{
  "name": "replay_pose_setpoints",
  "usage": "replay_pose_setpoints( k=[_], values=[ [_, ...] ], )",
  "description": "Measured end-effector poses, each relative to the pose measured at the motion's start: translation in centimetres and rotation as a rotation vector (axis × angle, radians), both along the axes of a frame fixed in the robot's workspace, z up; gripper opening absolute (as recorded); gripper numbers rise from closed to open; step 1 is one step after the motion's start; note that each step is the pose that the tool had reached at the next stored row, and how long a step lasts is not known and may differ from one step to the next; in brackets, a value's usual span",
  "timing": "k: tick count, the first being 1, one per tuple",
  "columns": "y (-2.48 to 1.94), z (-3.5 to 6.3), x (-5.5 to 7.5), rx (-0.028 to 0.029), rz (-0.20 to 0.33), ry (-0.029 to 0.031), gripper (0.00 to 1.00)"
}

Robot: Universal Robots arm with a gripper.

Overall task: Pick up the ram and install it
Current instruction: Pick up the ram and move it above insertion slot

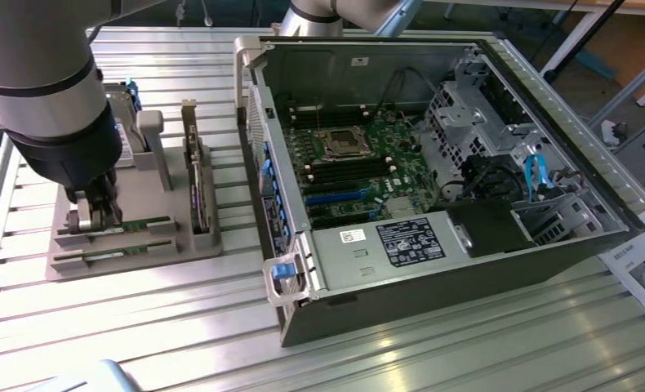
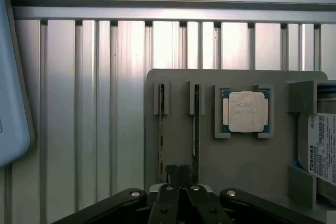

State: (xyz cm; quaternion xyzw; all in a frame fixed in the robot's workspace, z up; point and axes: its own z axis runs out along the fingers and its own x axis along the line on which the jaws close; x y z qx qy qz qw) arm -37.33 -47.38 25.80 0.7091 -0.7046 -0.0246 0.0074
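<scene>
Two green ram sticks lie in slots of a grey holder tray (image 1: 137, 261) at the exterior view's left: one ram (image 1: 126, 226) and a second (image 1: 116, 251) beside it. In the wrist view they appear edge-on as thin strips, the first ram (image 2: 160, 135) and the second (image 2: 195, 124). My gripper (image 1: 94, 219) hangs low over the tray at the sticks' end. Its black fingers (image 2: 172, 174) are pressed together, shut, with nothing between them, and the gripper (image 2: 178, 171) sits between the two strips. The open computer case (image 1: 540, 147) shows the motherboard (image 1: 355, 163) with dark memory slots.
On the tray also stand a dark expansion card on edge (image 1: 197, 192), a square silver CPU chip (image 2: 244, 111) and a hard drive (image 2: 321, 148). A pale blue object (image 2: 10, 87) lies off the tray's side. The ribbed aluminium table (image 1: 137, 327) lies all around.
</scene>
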Motion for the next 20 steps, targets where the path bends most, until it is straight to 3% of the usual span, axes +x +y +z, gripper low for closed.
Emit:
replay_pose_setpoints(
  k=[7,20],
  values=[
    [-0.12,-1.01,0.0,0.0,0.0,0.0,0.1],
    [-0.21,-1.78,0.0,-0.0001,0.001,0.0001,0.1]
  ],
)
